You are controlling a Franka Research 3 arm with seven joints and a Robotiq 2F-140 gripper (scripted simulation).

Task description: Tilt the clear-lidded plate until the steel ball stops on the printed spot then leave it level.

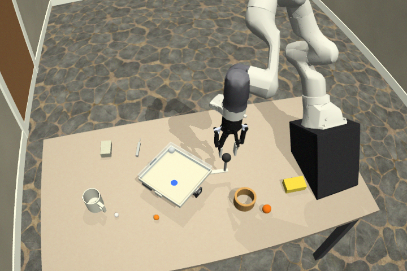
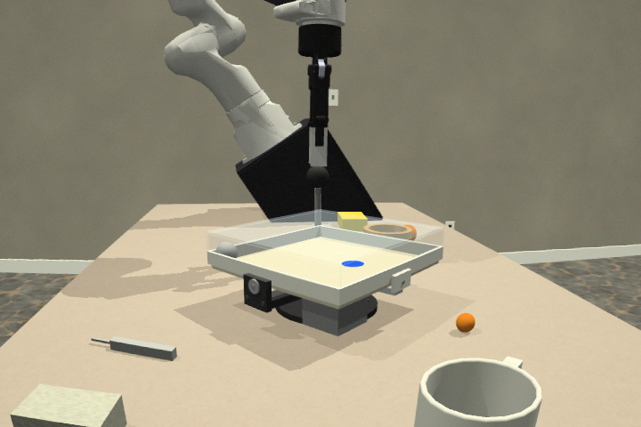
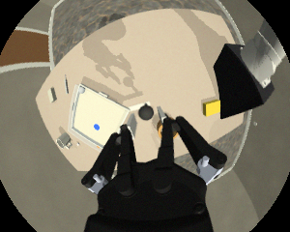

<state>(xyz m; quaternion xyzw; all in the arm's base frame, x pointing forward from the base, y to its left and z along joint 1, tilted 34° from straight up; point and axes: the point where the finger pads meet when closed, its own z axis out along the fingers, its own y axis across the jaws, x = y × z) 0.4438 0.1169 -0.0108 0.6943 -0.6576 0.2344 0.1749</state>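
The square plate (image 1: 175,173) with a clear lid sits on its pivot base mid-table and looks about level. The steel ball (image 1: 171,149) rests in the plate's far corner, also seen in the exterior view (image 2: 226,248). The blue printed spot (image 1: 173,182) lies apart from the ball, toward the near side of the plate. A thin lever with a black knob (image 1: 226,157) stands at the plate's right corner. My gripper (image 1: 228,152) hangs straight over the knob, fingers partly open on either side just above it, holding nothing. In the wrist view the knob (image 3: 145,112) lies just beyond the fingertips.
A mug (image 1: 92,200), a small white ball (image 1: 116,214) and a small orange ball (image 1: 156,217) lie in front of the plate. A wooden ring (image 1: 245,199), an orange ball (image 1: 266,208), a yellow block (image 1: 294,184) and the black pedestal (image 1: 325,156) are to the right. A beige block (image 1: 105,148) and a grey tool (image 1: 138,147) lie to the left of the plate, toward the back.
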